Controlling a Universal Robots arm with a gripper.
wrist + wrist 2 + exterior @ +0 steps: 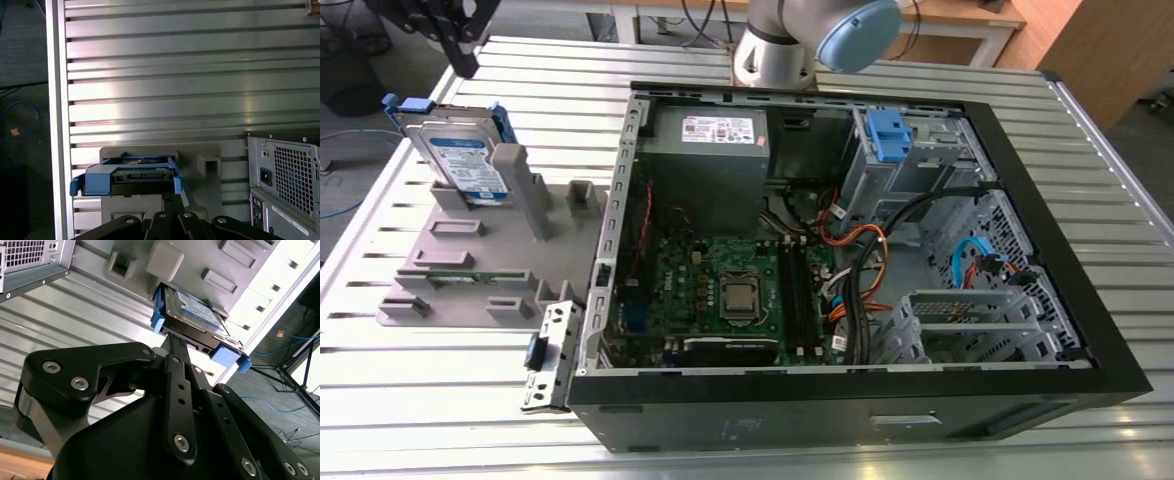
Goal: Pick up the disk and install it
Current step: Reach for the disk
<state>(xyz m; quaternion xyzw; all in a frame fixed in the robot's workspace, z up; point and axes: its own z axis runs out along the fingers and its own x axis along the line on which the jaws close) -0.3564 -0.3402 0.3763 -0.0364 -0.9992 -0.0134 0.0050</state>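
Observation:
The disk (460,160) is a silver-grey hard drive with a blue-and-white label and blue rails. It stands on edge in a grey plastic holder (480,250) on the table, at the exterior view's left. My black gripper (460,60) hangs a little above the disk's upper edge and holds nothing. In the second wrist view the disk (195,315) lies just beyond the gripper (172,337). In the first wrist view the disk's blue-framed edge (132,180) sits right past the gripper (170,197).
An open computer case (607,300) lies at the exterior view's right of the holder, with motherboard, cables, a grey power supply (707,140) and a drive bay with a blue latch (887,135). The ribbed metal table (427,430) ends close beyond the holder.

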